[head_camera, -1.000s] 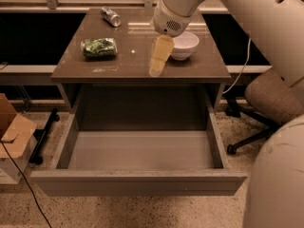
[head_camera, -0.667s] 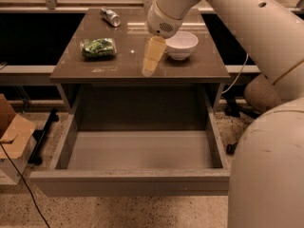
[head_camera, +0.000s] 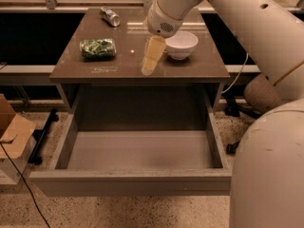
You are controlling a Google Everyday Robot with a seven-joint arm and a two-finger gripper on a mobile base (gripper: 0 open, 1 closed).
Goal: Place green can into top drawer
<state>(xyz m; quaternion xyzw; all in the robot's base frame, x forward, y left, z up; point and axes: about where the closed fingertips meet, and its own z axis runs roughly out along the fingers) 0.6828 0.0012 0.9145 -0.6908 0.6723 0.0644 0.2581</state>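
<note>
The green can [head_camera: 97, 48] lies on its side on the left part of the cabinet top [head_camera: 118, 68]. My gripper [head_camera: 151, 57] hangs point-down over the middle of the top, to the right of the green can and apart from it, just left of a white bowl. It holds nothing that I can see. The top drawer [head_camera: 137, 151] is pulled fully out below the top, with a smooth grey interior and nothing in it.
A white bowl [head_camera: 180, 44] stands right of the gripper. A silver-grey can [head_camera: 110, 16] lies at the back of the top. My large white arm [head_camera: 266, 56] fills the right side. A cardboard box [head_camera: 14, 137] and a cable sit on the floor at left.
The gripper has moved a little left across the cabinet top, away from the bowl and toward the green can. Nothing else has moved.
</note>
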